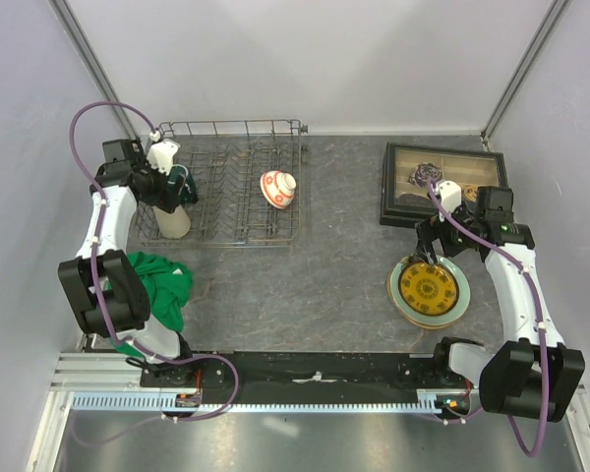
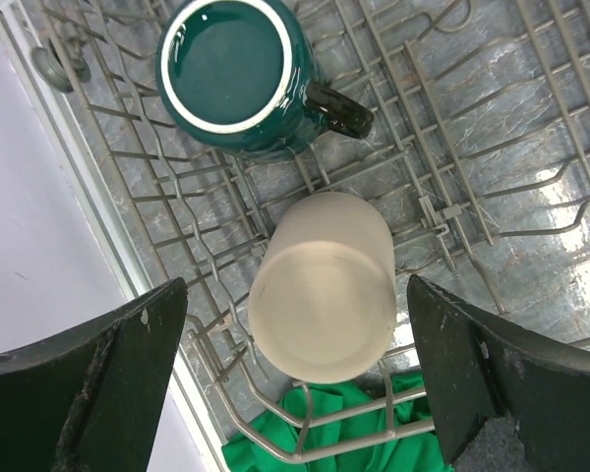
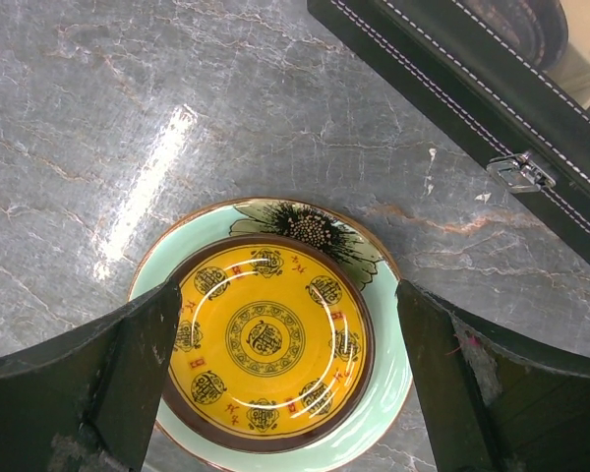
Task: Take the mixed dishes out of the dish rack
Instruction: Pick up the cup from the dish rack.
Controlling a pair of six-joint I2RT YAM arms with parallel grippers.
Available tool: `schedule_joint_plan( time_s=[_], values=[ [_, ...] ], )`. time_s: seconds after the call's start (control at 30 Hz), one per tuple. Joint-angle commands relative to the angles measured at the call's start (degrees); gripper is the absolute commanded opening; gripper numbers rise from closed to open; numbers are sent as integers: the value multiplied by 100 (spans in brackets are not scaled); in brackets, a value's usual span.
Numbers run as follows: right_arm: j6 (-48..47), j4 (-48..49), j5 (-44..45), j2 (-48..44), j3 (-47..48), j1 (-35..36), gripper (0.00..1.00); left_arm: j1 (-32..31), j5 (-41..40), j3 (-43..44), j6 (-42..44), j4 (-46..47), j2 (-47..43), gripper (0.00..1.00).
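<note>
**Q:** Where are the dishes?

**A:** The cup and mug sit side by side at the left end of the rack. The bowl lies further right in it. The yellow dish rests on the green plate on the table, near a box.

**Q:** And the grippers?

**A:** The left gripper is spread wide over the cup and not touching it. The right gripper gapes above the yellow dish, empty.

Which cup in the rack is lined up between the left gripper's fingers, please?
The beige cup, centred under the open left gripper; the dark green mug, with a handle, sits farther off.
</note>
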Motion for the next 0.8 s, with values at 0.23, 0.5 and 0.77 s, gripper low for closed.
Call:
schedule_joint_plan(
  time_s=[0.23, 0.5, 0.77],
  values=[
    [128, 200, 4, -15, -1, 42, 98, 116, 115, 138, -17, 49, 372, 99],
    [163, 243, 12, 2, -36, 42, 98, 107, 256, 138, -34, 32, 530, 98],
    [163, 270, 21, -15, -98, 42, 98, 116, 370, 156, -87, 32, 733, 88]
  ],
)
